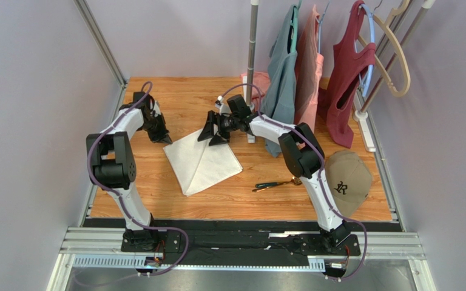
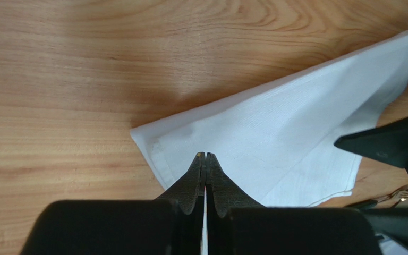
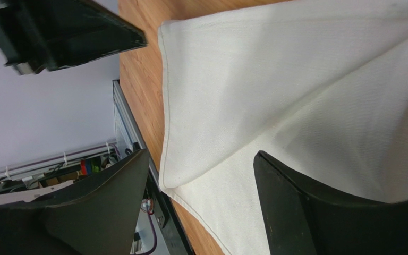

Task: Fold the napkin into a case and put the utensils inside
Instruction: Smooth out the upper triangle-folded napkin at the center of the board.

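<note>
Napkin [image 1: 202,160] lies white, folded with diagonal crease.

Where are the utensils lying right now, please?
In the top view, the utensils lie on the wooden table right of centre, between the white napkin and the tan cap.

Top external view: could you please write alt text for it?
A partly folded white napkin lies on a wooden table, the shut left gripper at its far-left corner and the open right gripper at its far edge. Utensils lie to its right, near a cap.
</note>
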You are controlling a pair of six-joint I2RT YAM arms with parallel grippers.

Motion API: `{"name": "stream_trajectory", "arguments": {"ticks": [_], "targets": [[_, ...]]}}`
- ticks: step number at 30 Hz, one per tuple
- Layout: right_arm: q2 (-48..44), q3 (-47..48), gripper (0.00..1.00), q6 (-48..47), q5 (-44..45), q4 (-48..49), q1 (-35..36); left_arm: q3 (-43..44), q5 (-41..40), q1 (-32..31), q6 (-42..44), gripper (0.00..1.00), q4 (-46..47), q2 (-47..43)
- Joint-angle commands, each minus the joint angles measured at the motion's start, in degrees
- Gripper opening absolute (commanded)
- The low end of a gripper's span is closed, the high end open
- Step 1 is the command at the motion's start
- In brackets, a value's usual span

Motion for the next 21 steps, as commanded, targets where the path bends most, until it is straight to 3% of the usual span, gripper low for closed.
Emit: {"name": "stream_trajectory", "arguments": {"ticks": [1, 10, 21], "targets": [[-5.4, 1.9, 0.81, -3.1, -1.5, -1.8, 3.0, -0.8, 1.7, 0.6, -1.3, 0.00, 0.5, 4.0], [-4.5, 3.4, 0.85, -3.3, -7.2, -0.4, 11.0, -1.6, -0.8, 1.2, -2.0, 0.00, -0.3, 5.7], [1.4, 5.0, 0.84, 2.5, -13.0, 6.6, 15.3, -1.4, -0.9, 1.2, -2.4, 0.00, -0.2, 6.0]]}}
